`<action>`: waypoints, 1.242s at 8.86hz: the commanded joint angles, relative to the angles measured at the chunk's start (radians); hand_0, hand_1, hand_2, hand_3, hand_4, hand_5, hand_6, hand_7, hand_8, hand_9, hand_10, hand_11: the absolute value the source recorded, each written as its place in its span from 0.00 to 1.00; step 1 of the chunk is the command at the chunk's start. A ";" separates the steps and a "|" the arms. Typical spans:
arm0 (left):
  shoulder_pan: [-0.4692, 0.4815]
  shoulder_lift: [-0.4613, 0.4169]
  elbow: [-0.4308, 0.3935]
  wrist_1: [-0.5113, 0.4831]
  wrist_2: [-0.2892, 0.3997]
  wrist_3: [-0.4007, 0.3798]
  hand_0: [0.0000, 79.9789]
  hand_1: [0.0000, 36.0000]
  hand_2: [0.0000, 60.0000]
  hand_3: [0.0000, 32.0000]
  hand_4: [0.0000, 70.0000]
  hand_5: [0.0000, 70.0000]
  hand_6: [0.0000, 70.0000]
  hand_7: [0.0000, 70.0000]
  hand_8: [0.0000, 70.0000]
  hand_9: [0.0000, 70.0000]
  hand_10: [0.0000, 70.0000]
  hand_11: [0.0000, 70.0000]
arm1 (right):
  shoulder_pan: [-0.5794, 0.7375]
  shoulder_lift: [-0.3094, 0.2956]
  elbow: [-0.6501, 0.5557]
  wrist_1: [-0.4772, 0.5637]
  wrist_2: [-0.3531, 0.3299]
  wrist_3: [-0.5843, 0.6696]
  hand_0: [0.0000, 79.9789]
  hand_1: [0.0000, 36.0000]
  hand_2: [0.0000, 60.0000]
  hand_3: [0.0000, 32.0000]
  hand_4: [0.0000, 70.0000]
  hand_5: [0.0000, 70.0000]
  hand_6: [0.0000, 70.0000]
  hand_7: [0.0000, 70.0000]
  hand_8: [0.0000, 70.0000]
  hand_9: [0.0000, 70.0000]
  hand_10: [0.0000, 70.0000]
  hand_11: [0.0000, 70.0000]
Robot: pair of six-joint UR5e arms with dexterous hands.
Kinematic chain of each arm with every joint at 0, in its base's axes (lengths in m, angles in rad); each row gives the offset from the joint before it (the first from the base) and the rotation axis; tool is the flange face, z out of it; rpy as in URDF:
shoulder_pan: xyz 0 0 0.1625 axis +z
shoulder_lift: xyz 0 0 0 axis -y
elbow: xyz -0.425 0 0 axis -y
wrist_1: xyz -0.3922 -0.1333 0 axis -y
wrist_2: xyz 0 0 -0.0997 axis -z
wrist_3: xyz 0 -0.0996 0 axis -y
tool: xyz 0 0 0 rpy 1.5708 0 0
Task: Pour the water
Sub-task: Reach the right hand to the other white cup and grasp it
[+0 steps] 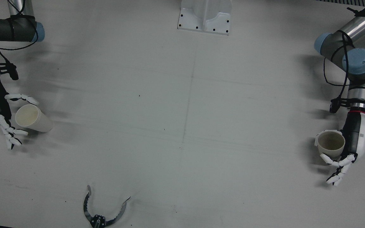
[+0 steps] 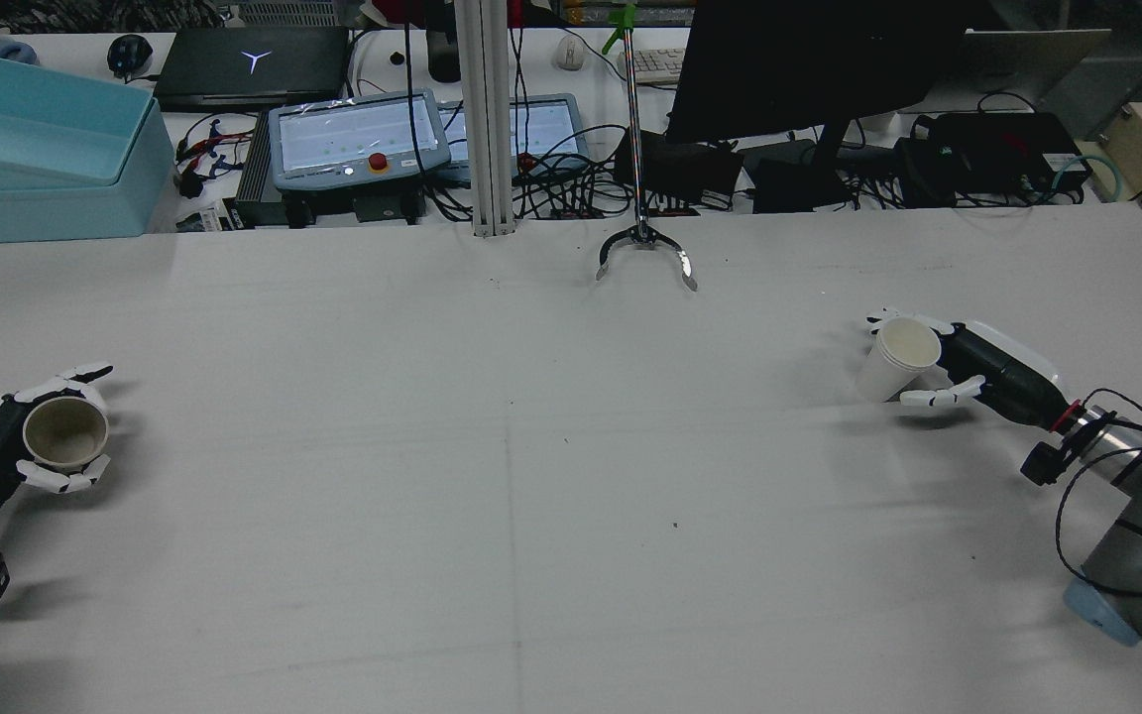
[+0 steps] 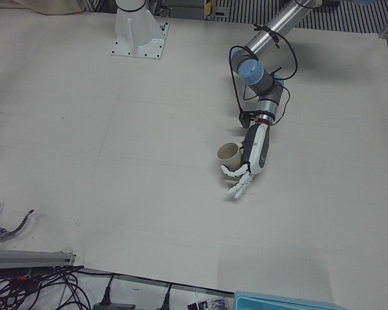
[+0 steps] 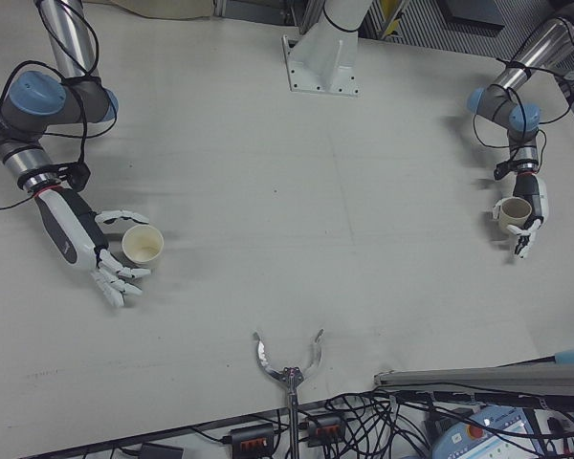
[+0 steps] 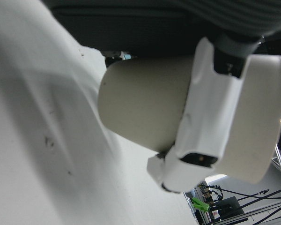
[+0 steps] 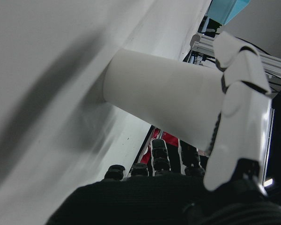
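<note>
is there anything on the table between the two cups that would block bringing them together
Nothing visible does. The table between the white paper cup at the right hand and the beige cup in the left hand is bare. The metal grabber claw stands at the near edge, off that line.

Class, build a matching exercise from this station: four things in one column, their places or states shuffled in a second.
1. beige cup
2. white paper cup
3. grabber claw
4. white pedestal

a. bolted at the table's robot edge
b. in the left hand
c. standing open at the operators' edge
d. upright on the table, at the right hand

Pairs: 1-b, 2-d, 3-c, 4-a
</note>
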 commanded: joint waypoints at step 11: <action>0.000 0.013 -0.037 -0.010 -0.002 0.003 1.00 1.00 1.00 0.00 1.00 1.00 0.24 0.23 0.15 0.14 0.12 0.22 | -0.077 0.011 0.002 -0.004 0.140 0.012 0.58 0.32 1.00 0.00 0.79 1.00 0.95 1.00 0.98 1.00 0.75 1.00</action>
